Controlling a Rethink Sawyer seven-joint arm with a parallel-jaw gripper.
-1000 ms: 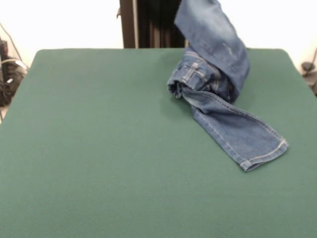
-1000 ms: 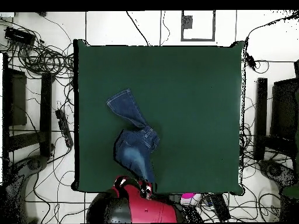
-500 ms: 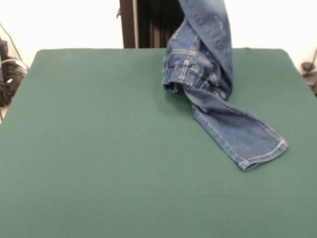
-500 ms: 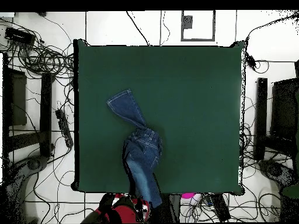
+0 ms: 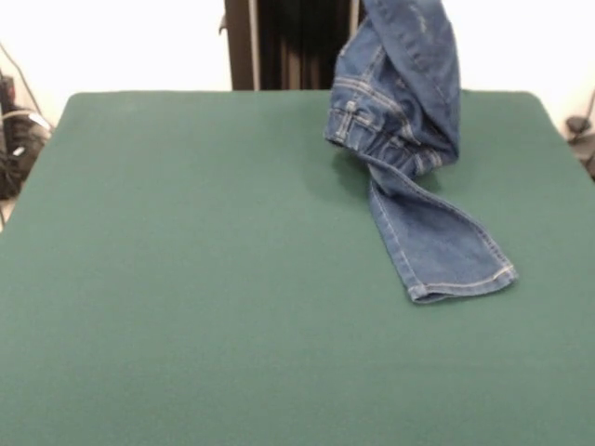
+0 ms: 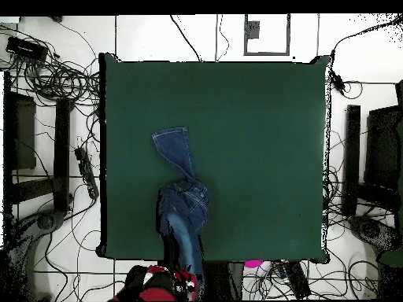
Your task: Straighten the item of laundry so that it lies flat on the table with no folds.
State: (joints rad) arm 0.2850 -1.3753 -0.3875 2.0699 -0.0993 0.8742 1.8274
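Note:
The item of laundry, a pair of blue jeans [image 5: 409, 121], hangs partly lifted over the far right of the green table [image 5: 186, 279]. One leg climbs out of the top of the front view. The gathered waistband [image 5: 372, 130] dangles bunched just above the cloth. The other leg lies on the table, its hem [image 5: 460, 281] pointing toward the near side. From overhead, the jeans [image 6: 183, 208] run from the flat leg down past the table's edge to my gripper [image 6: 187, 271], which is shut on the raised leg and mostly covered by denim.
The red arm [image 6: 161, 283] shows at the bottom of the overhead view. Cables and stands [image 6: 47, 75] lie on the floor around the table. A dark post [image 5: 279, 42] stands behind the far edge.
The raised leg and waistband bunch have gone higher and shifted right in the front view. The flat leg's hem has been dragged back and to the left.

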